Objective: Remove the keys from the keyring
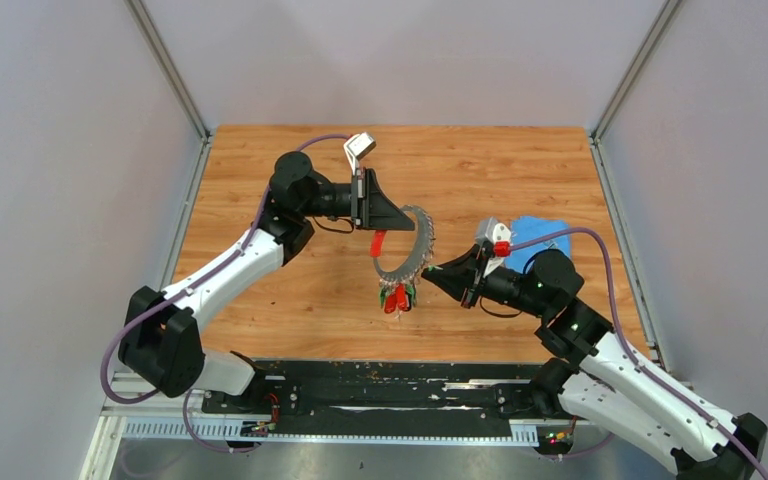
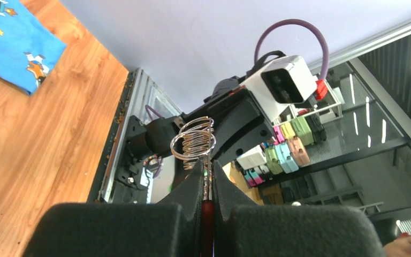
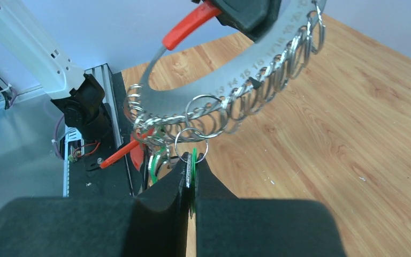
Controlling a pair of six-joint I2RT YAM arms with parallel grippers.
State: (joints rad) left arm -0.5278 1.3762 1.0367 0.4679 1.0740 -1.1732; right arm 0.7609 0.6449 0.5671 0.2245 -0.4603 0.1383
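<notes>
The keyring (image 1: 415, 248) is a curved silvery strip with a red clip-like piece (image 1: 378, 243) and several small wire rings along it. It hangs in the air over the middle of the table. My left gripper (image 1: 388, 215) is shut on its upper end; the left wrist view shows the strip and the red piece (image 2: 207, 217) pinched between my fingers, with the rings (image 2: 193, 140) just beyond my gripper (image 2: 207, 172). The keys (image 1: 397, 296), red- and green-headed, dangle from the lower end. My right gripper (image 3: 191, 163) is shut on one green-headed key (image 3: 193, 156) hanging from a small ring.
A blue cloth (image 1: 538, 238) lies on the wooden table at the right, behind my right arm, and shows in the left wrist view (image 2: 16, 43). A black rail (image 1: 380, 385) runs along the near edge. Grey walls enclose the table on three sides.
</notes>
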